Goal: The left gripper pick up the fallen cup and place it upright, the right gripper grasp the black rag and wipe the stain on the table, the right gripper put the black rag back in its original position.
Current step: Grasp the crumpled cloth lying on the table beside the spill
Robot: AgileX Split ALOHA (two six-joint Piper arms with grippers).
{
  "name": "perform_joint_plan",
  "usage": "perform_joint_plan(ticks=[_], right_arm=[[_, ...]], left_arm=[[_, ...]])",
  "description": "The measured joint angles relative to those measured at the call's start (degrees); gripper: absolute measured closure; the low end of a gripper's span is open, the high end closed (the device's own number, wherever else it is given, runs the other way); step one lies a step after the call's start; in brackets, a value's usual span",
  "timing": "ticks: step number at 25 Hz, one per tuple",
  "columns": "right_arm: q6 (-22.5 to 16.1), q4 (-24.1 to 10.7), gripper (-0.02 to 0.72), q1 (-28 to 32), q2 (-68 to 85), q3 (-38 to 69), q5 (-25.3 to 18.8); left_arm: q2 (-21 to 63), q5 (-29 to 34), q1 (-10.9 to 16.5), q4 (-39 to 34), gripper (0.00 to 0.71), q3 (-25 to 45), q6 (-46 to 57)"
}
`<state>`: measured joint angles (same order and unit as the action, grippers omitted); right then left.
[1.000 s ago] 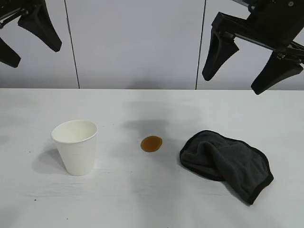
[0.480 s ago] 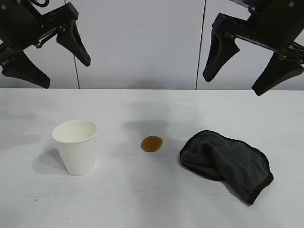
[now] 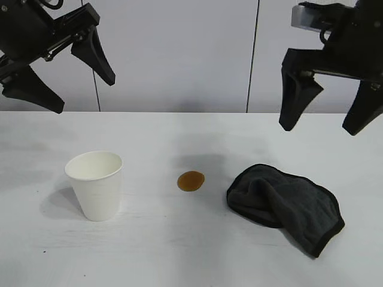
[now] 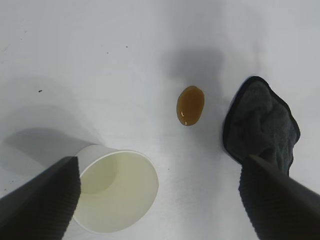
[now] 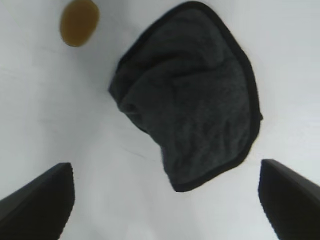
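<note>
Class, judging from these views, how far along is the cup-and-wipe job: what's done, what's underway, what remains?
Done: the white paper cup stands upright, with the open left hand raised above it. Underway: the open right hand hovers over the crumpled black rag, not touching. Left: the round brown stain is unwiped on the white table; the rag's return follows.

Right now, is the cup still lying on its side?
No, the cup stands upright on the table, open mouth up, left of the stain.

One cup (image 3: 94,184), one stain (image 3: 191,180), one black rag (image 3: 286,204), two grippers.
</note>
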<state>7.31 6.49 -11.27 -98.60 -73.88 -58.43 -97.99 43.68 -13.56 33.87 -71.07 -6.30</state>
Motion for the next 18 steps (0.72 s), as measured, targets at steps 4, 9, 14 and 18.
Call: perform_joint_plan(ticks=[4, 9, 14, 18], right_arm=[[-0.36, -1.82, 0.009, -2.68, -3.76, 0.00, 2.50], [-3.37, -2.88, 0.009, -6.20, -9.70, 0.00, 5.63], [-6.49, -6.49, 0.043, -7.57, -10.98, 0.00, 7.03], [-8.21, -8.59, 0.059, -7.51, -12.38, 0.00, 7.64]], left_arm=[[0.00, 0.00, 0.00, 0.00, 0.086, 0.00, 0.00], [0.00, 0.00, 0.00, 0.00, 0.086, -0.04, 0.00], [0.00, 0.00, 0.00, -0.11, 0.086, -0.04, 0.00], [0.00, 0.00, 0.00, -0.17, 0.086, -0.04, 0.00]])
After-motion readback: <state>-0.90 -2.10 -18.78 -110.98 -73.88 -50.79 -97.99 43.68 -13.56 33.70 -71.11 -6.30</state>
